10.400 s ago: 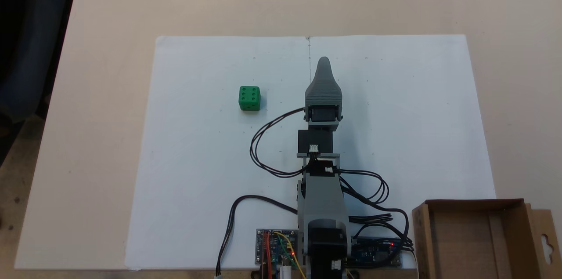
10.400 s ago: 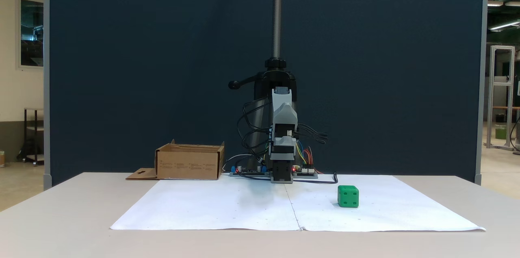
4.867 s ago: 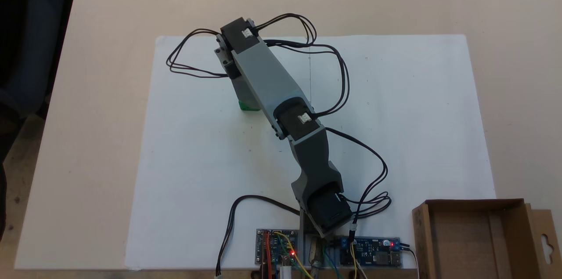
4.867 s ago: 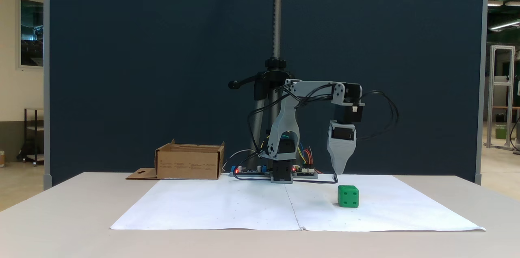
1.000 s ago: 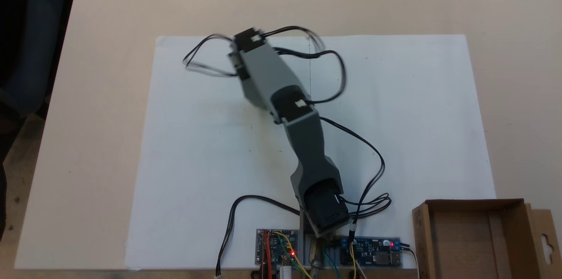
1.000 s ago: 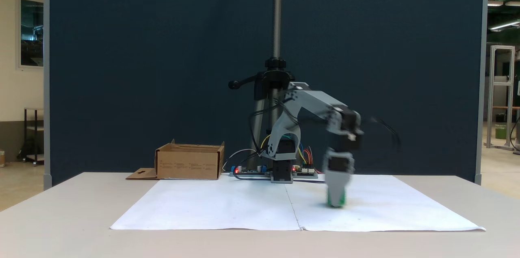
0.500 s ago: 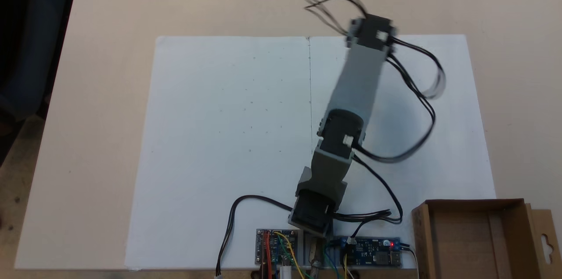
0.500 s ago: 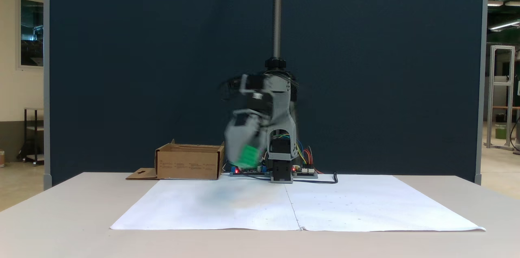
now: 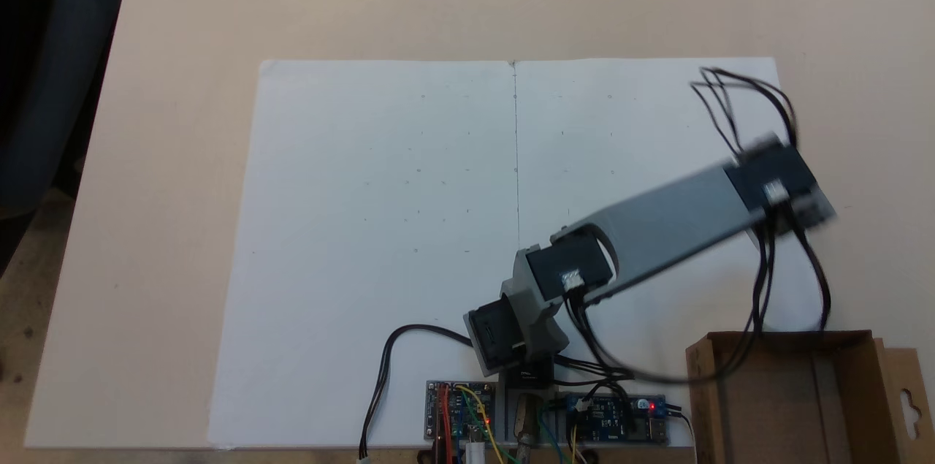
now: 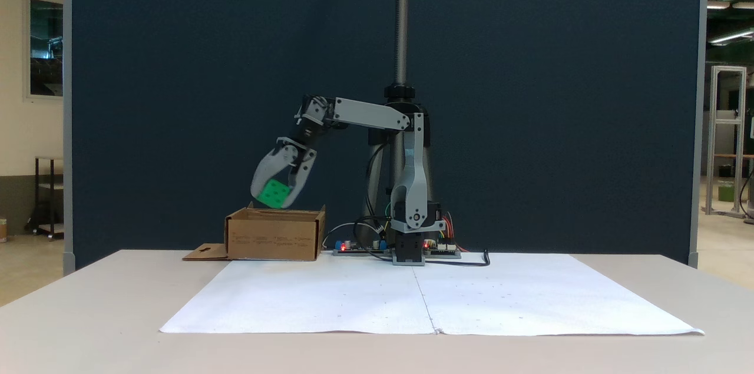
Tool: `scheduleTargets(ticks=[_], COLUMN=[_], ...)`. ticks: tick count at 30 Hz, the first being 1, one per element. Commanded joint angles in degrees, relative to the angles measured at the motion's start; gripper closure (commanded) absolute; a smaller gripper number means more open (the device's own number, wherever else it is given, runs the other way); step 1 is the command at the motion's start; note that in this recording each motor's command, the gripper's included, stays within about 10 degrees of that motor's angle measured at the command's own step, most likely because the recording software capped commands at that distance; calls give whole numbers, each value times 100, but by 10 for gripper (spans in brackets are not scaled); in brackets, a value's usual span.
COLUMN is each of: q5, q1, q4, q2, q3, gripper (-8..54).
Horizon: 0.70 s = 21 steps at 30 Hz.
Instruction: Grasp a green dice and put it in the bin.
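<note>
In a fixed view from the front, the end effector (image 10: 272, 200) pinches the dice (image 10: 273, 194) between its two jaws, tilted, still out in front of the bin. The bin sits on the table (image 10: 118, 303) beside the white paper (image 10: 353, 297). In a fixed view from above, the arm (image 9: 657, 226) reaches toward the bin (image 9: 847, 405), blurred at its outer end.
</note>
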<state>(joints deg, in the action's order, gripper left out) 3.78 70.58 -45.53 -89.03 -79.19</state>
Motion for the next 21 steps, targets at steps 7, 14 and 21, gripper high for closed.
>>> scheduleTargets(ticks=[7, 14, 21], q5=[1573, 2477, 2716], q1=[1951, 3138, 3226], q4=[44, 149, 879], q2=[-457, 114, 360], q3=[334, 158, -598], gripper=[336, 336, 336])
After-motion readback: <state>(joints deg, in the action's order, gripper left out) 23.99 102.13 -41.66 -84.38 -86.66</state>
